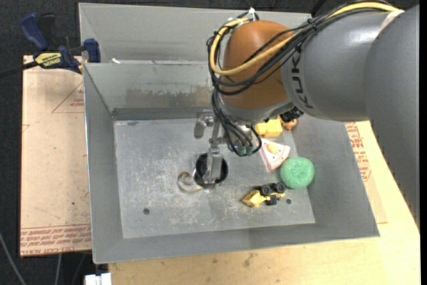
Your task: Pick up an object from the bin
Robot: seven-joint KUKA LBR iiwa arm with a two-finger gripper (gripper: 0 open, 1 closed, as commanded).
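Observation:
My gripper (211, 172) reaches down near the middle of the bin floor, its fingertips at a small dark ring-shaped thing (202, 171) with a pale loop (187, 183) trailing to its left. Whether that thing sits between the fingers I cannot tell. To the right lie a pale pink and white wedge (273, 155), a green fuzzy ball (297, 172) and a small yellow and black toy (261, 195).
A yellow thing (270, 127) and a small orange and black piece (289, 121) lie at the back right, partly under the arm's orange cover. The bin's left half is bare metal floor.

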